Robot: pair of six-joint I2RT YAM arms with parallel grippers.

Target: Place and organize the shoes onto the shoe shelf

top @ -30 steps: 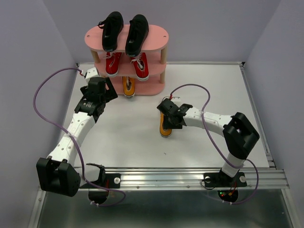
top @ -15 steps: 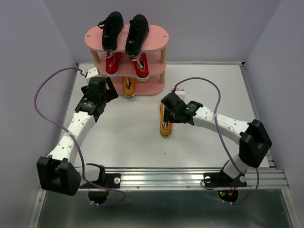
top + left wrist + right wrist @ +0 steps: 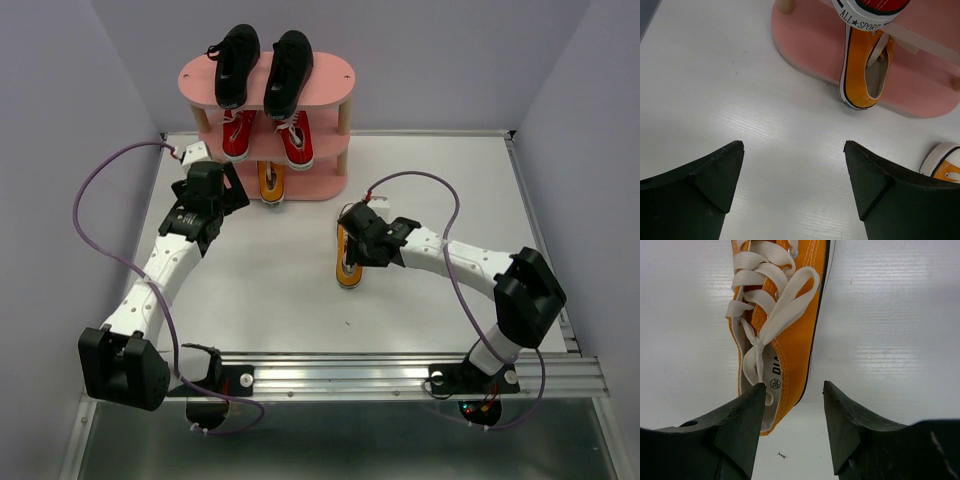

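Note:
The pink shoe shelf [image 3: 330,92] stands at the back. Two black shoes [image 3: 262,68] sit on its top tier, two red shoes [image 3: 268,135] on the middle tier, and one orange shoe [image 3: 271,183] on the bottom board, also in the left wrist view [image 3: 865,70]. The other orange shoe [image 3: 346,268] lies on the table. My right gripper [image 3: 352,245] is open just above its heel. In the right wrist view the gripper [image 3: 792,389] straddles the shoe's [image 3: 785,305] right side wall, one finger over the opening. My left gripper [image 3: 228,192] [image 3: 794,146] is open and empty, left of the shelf.
The white table [image 3: 270,290] is bounded by purple walls on the left, back and right. A metal rail [image 3: 400,375] runs along the near edge. Purple cables loop from both arms. The loose shoe's toe shows in the left wrist view [image 3: 944,162].
My right arm's elbow swung outward and partly back, and its gripper shifted slightly over the loose orange shoe. The shoe and my left arm have not moved.

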